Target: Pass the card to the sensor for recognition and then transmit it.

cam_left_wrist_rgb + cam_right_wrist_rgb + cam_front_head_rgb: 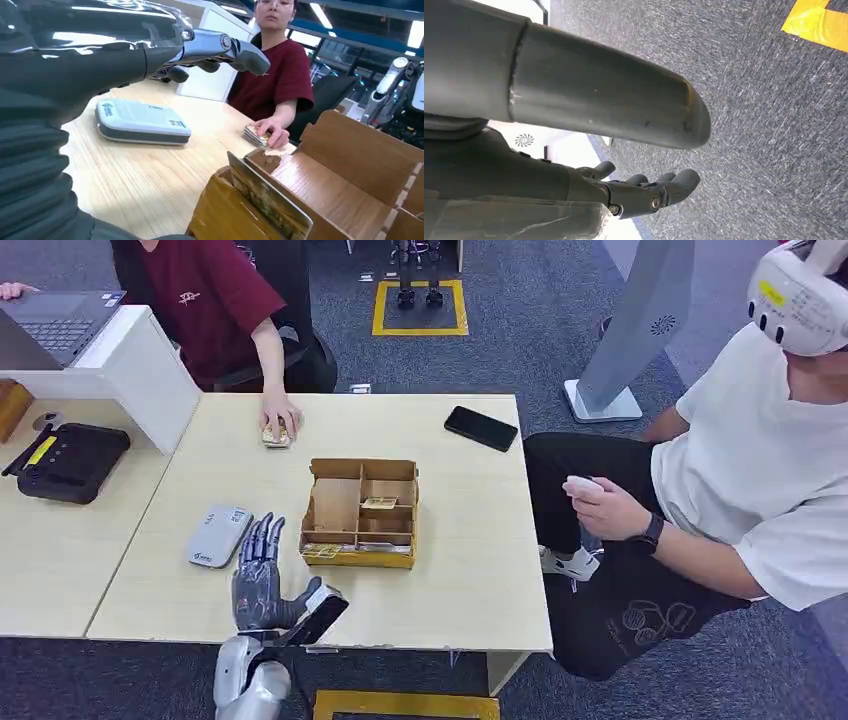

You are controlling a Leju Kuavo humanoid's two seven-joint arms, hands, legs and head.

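While your left hand hovers over the table, fingers spread and holding nothing, it sits between the grey card sensor and the cardboard organizer box. A card stands upright in the box's near slot (edge up, likely so fingers can pinch it). Your right hand hangs toward the carpet, fingers loosely open, empty. Across the table, a person's hand rests on a stack of cards.

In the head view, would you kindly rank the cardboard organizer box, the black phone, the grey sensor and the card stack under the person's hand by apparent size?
1. cardboard organizer box
2. black phone and grey sensor: look alike, unranked
3. card stack, partly hidden
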